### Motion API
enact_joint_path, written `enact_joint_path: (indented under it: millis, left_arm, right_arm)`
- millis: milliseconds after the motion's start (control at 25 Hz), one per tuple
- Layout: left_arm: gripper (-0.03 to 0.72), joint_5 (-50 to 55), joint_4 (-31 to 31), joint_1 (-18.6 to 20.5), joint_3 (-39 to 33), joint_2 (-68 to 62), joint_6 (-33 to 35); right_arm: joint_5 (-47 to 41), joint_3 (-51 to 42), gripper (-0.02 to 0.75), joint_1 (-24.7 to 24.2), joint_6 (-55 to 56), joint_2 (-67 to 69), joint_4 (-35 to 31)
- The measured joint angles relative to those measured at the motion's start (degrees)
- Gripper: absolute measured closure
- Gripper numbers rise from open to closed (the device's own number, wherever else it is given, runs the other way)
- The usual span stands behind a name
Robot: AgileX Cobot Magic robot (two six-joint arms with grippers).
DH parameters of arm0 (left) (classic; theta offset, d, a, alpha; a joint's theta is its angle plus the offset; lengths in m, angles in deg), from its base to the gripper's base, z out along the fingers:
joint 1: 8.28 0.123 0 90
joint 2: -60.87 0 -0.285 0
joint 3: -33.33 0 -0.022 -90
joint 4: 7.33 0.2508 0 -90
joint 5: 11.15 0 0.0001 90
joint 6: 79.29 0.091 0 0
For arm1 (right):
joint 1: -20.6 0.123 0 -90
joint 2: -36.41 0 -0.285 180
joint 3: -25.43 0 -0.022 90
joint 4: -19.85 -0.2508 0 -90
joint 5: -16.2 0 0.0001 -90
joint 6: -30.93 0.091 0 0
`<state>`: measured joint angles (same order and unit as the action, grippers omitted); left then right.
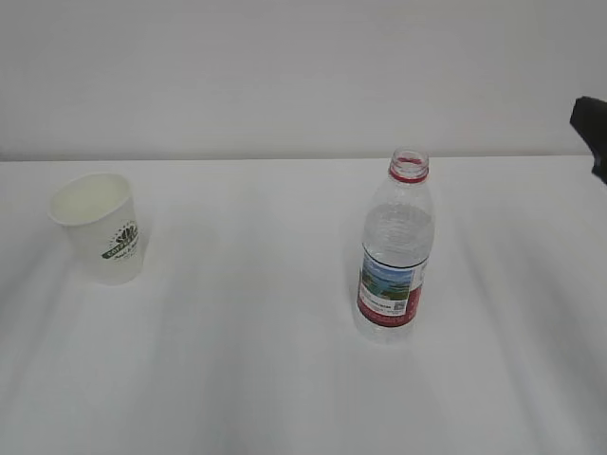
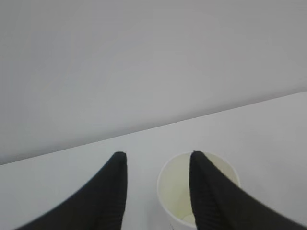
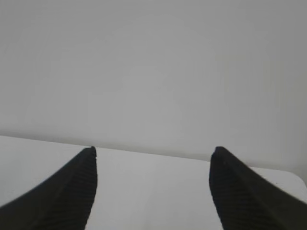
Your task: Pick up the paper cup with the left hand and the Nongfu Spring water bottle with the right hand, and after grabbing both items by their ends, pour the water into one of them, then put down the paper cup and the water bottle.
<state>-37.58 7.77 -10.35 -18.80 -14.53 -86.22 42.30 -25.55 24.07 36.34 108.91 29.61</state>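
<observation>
Exterior view is showing the paper cup (image 1: 99, 226) standing upright on the white table (image 1: 247, 360) at the far left, its green logo facing forward and its cream inside open to the camera. The Nongfu Spring water bottle (image 1: 395, 248) is standing upright well to the right of the cup, uncapped, with its red neck ring at the top and its label with the red band low on the body. Whether water is sitting in the clear bottle cannot be told. Neither item is being touched here. A small black piece of the right hand (image 1: 592, 126) is poking in at the right edge, well apart from the bottle.

In the left wrist view, the left hand (image 2: 156, 158) is hanging above the table with its two black fingers (image 2: 108, 191) parted about halfway. The cup (image 2: 181, 191) is sitting below, with the right-side finger lying over its rim in the picture; that finger is not actually touching the cup. The cup is not sitting squarely between the fingers, and nothing is being gripped.

In the right wrist view, the right hand (image 3: 153, 152) is holding its fingers (image 3: 72, 191) spread wide. Only bare table and the pale wall (image 3: 153, 67) are showing between them, and it is carrying nothing.
</observation>
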Motion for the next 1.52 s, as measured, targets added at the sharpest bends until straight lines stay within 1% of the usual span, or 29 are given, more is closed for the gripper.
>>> enact_joint_path:
  millis: [120,200,360,520,640,760,960,1080,1320,1520]
  left_arm:
    - [0.358,-0.10,0.00,0.00,0.00,-1.08,0.00]
    - [0.335,-0.21,0.00,0.00,0.00,-2.40,0.00]
    - [0.278,-0.42,0.00,0.00,0.00,-5.65,0.00]
    - [0.259,-2.28,0.04,0.00,-0.90,-8.72,0.00]
    - [0.258,-8.58,0.04,0.00,-3.93,-11.43,0.00]
    - [0.257,-17.68,0.04,0.00,-8.02,-14.61,-0.38]
    - [0.257,-31.15,0.04,0.00,-12.97,-19.39,-2.09]
    - [0.257,-37.10,0.04,0.00,-14.86,-21.74,-2.17]
    - [0.257,-38.68,0.04,0.00,-17.74,-25.16,-2.17]
    - [0.257,-38.81,0.04,0.00,-18.63,-26.02,-2.21]
  right_arm:
    - [1.99,-3.19,0.189,0.00,0.00,0.00,0.00]
    - [2.91,-4.92,0.189,0.00,0.00,0.00,0.43]
    - [6.65,-7.42,0.189,0.00,0.00,0.00,2.95]
    - [7.19,-8.87,0.188,0.00,0.00,0.00,4.67]
    - [7.33,-9.58,0.188,0.00,0.00,0.00,5.06]
    - [7.92,-10.73,0.188,0.00,0.00,0.00,5.19]
    - [12.36,-13.99,0.188,0.00,0.00,0.00,5.69]
    - [15.80,-15.55,0.188,0.00,0.00,1.26,7.61]
    - [23.67,-17.91,0.188,0.00,0.00,8.39,9.64]
    - [32.95,-19.15,0.188,0.00,-0.11,16.78,9.77]
